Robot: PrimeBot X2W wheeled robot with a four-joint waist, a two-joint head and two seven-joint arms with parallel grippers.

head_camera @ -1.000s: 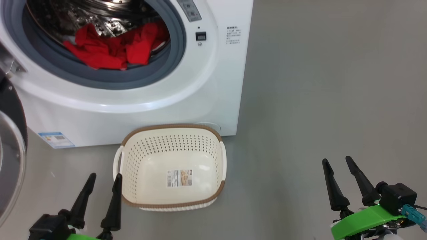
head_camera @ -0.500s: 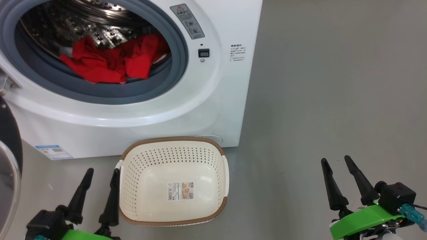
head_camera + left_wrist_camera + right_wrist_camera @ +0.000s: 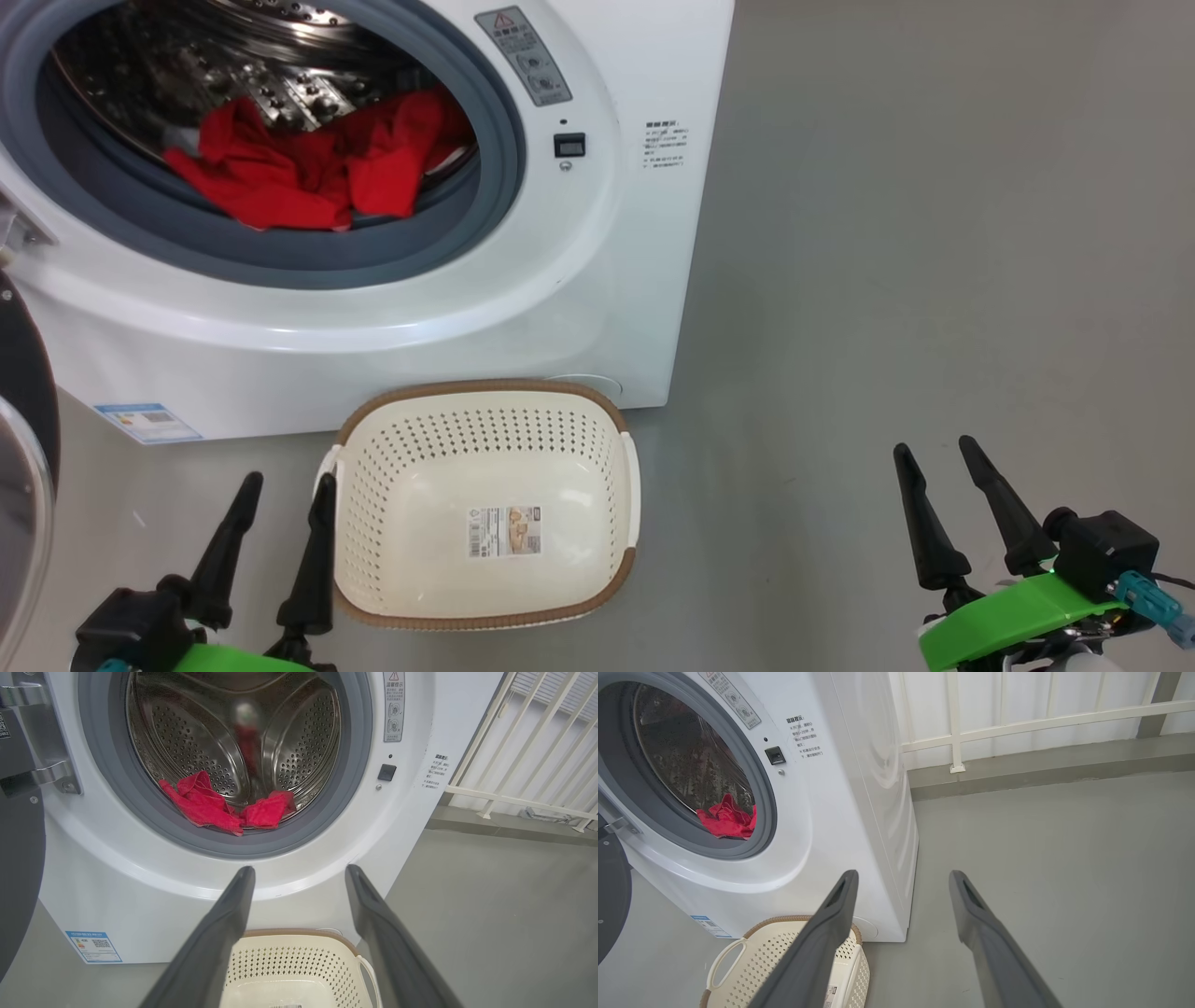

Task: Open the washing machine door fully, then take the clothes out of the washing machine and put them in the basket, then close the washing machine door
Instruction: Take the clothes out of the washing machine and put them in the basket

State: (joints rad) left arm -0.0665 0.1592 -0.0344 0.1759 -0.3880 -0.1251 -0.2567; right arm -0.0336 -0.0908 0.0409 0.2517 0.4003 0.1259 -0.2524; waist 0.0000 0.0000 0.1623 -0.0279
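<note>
Down low on the robot's left, the left gripper (image 3: 290, 481) hangs with its two long dark fingers spread wide and nothing between them. Its inner finger is close beside the white handle of the small cream perforated plastic basket with the brown woven-look rim (image 3: 481, 384). Well off to the other side, the right gripper (image 3: 934, 446) is just as wide and just as empty, over bare grey floor (image 3: 887, 233).

Ahead of the left fingers, past the basket, stands the white boxy front-loading washing machine (image 3: 607, 280). The bright red fabric clothes (image 3: 289, 177) lie heaped at the front lip of its perforated steel drum (image 3: 210, 728), reaching the grey-blue rubber seal (image 3: 280, 266). Out to the left of that gripper stands the big round door with the glossy black ring (image 3: 23, 373), well clear of the mouth. Opening looks done, I'd say, and the basket sits right below the mouth to keep the carry short. Wide jaws suggest a reach for the cloth comes next.

Left wrist camera looks deep into the drum and picks out the metal hinge (image 3: 46, 772). Right wrist camera catches a white railing (image 3: 1017, 723) beyond the machine. Head camera looks down on the basket's bottom sticker (image 3: 505, 530).
</note>
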